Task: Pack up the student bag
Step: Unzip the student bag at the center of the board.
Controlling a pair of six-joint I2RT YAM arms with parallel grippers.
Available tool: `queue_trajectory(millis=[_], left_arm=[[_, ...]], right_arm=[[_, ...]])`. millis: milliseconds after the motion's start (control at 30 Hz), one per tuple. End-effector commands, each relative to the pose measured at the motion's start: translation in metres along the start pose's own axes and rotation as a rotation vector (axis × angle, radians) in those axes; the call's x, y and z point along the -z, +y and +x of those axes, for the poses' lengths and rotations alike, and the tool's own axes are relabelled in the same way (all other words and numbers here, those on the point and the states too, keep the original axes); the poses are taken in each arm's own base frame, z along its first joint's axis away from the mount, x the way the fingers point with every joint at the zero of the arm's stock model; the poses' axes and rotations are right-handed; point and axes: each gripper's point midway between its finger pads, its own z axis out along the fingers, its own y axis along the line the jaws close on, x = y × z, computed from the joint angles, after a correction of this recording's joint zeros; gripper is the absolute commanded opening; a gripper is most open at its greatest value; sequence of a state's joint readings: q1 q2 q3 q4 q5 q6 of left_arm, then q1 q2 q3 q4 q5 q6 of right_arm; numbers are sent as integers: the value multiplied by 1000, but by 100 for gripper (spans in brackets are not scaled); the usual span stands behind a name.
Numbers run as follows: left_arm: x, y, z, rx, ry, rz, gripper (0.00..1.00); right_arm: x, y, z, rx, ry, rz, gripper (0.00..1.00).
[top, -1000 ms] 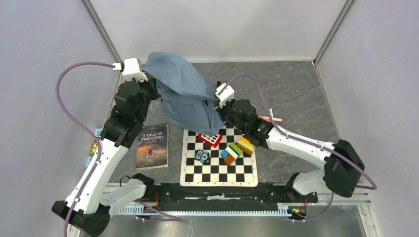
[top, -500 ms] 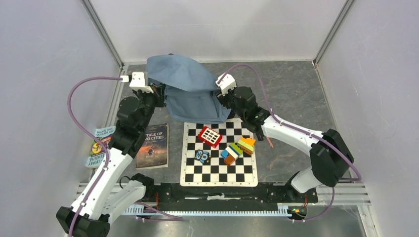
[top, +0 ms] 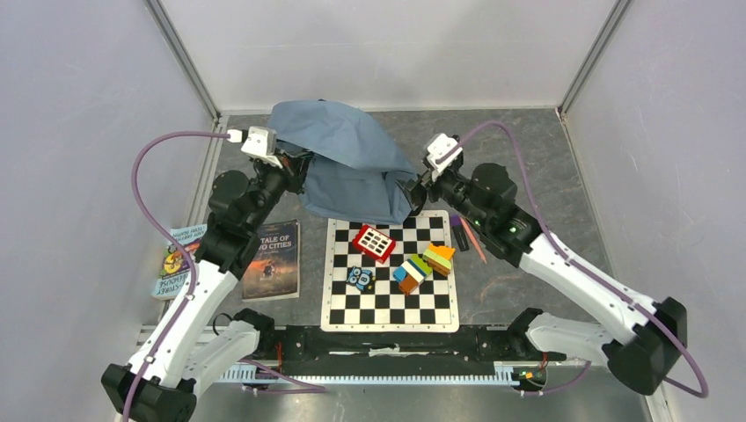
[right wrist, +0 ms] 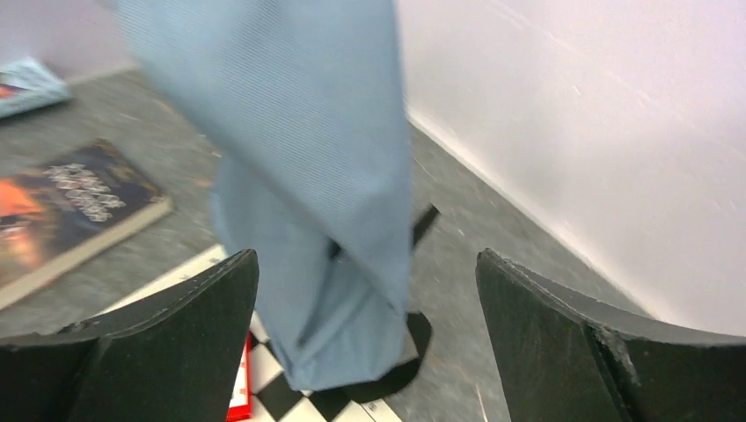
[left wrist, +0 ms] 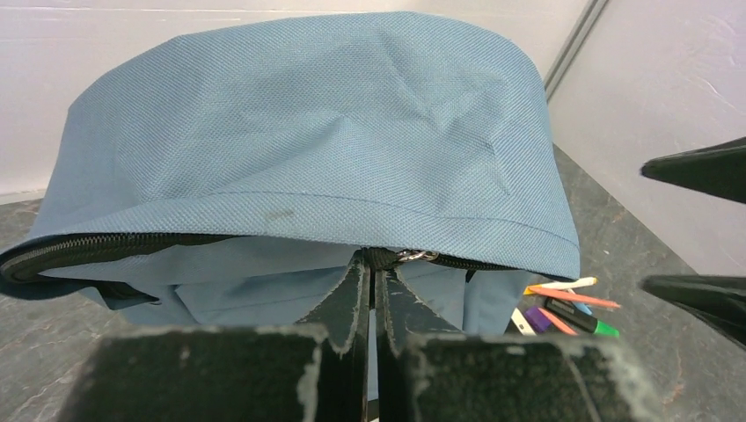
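The student bag (top: 347, 158), a dusty-blue backpack, stands slumped at the back of the table, its lower edge overlapping the chessboard's far edge. My left gripper (top: 296, 163) is shut on the bag's black zipper trim beside the metal pull (left wrist: 413, 256), holding that edge up; in the left wrist view the jaws (left wrist: 378, 264) meet on the trim under the bag's top flap (left wrist: 308, 132). My right gripper (top: 413, 189) stands wide open just right of the bag. In the right wrist view the bag's side (right wrist: 299, 149) hangs ahead of the open gripper (right wrist: 366, 255), untouched.
A chessboard (top: 387, 303) carries a red window block (top: 374, 243), stacked coloured blocks (top: 425, 265) and a small blue toy (top: 359, 278). A dark book (top: 272, 259) and a second book (top: 180, 261) lie to the left. Pens and markers (top: 466, 236) lie right of the board. Walls close three sides.
My right gripper has opened, let go of the bag and pulled back to the right; the bag's right side has sunk. My left gripper keeps its hold and has shifted slightly right.
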State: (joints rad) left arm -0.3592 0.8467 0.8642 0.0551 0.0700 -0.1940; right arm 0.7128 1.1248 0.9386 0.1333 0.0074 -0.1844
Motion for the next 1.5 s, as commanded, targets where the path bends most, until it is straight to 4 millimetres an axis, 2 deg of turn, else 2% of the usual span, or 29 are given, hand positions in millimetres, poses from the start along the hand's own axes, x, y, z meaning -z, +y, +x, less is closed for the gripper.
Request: queue_trajectory(millis=[0, 133, 400, 533, 833, 900, 933, 1067, 1167, 1467], left_arm=[[-3, -13, -17, 14, -49, 72, 2], [-5, -18, -15, 33, -42, 95, 2], [-5, -23, -15, 103, -50, 112, 2], [-6, -24, -14, 118, -47, 116, 2], [-6, -28, -13, 131, -43, 134, 2], [-6, -28, -13, 133, -42, 134, 2], [-6, -28, -12, 132, -40, 137, 2], [-6, -26, -13, 132, -47, 126, 2], [-7, -23, -12, 141, -43, 106, 2], [-8, 10, -14, 172, -33, -53, 2]], right_arm=[[21, 47, -49, 12, -155, -251, 98], [23, 58, -83, 35, -251, -285, 98], [-9, 68, -116, 143, -231, -198, 98], [-27, 66, -116, 194, -184, -137, 98], [-51, 69, -95, 314, -32, 26, 98], [-54, 62, -92, 340, 10, 113, 90], [-55, 58, -91, 353, 32, 160, 82], [-49, 48, -88, 408, 86, 303, 29], [-42, 41, -84, 403, 98, 360, 2], [-19, 31, -86, 330, 78, 377, 0]])
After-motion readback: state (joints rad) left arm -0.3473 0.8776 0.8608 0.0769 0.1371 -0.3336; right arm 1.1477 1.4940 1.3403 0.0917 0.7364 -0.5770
